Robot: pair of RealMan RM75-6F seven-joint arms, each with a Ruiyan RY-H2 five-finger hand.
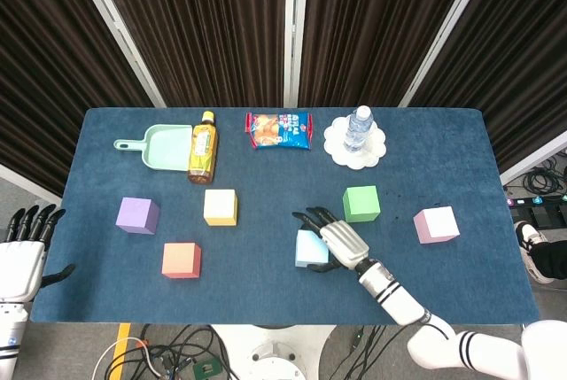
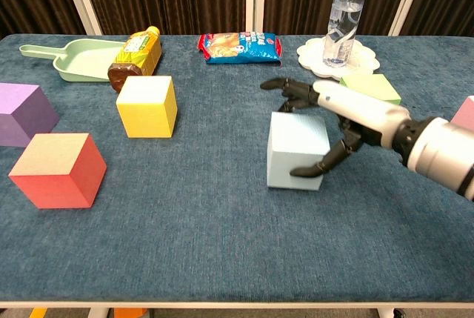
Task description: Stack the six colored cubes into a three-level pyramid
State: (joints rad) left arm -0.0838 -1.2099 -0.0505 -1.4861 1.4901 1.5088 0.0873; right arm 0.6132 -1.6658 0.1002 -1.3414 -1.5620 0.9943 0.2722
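Observation:
My right hand [image 1: 341, 240] [image 2: 348, 114] grips the light blue cube [image 1: 306, 251] [image 2: 293, 151] at the table's middle front, fingers over its far top edge and thumb on its near right side. The green cube [image 1: 361, 204] [image 2: 372, 86] sits just behind the hand, and the pink cube [image 1: 436, 224] [image 2: 465, 113] lies further right. On the left lie the yellow cube [image 1: 220, 207] [image 2: 147, 106], the purple cube [image 1: 137, 215] [image 2: 22, 114] and the orange cube [image 1: 181, 260] [image 2: 55, 170]. My left hand [image 1: 22, 252] hangs open off the table's front left corner, holding nothing.
Along the back stand a mint dustpan [image 1: 159, 145], a tea bottle [image 1: 203, 147] lying against it, a snack bag [image 1: 279, 130] and a water bottle [image 1: 357, 128] on a white doily. Blue cloth covers the table [image 1: 266, 300].

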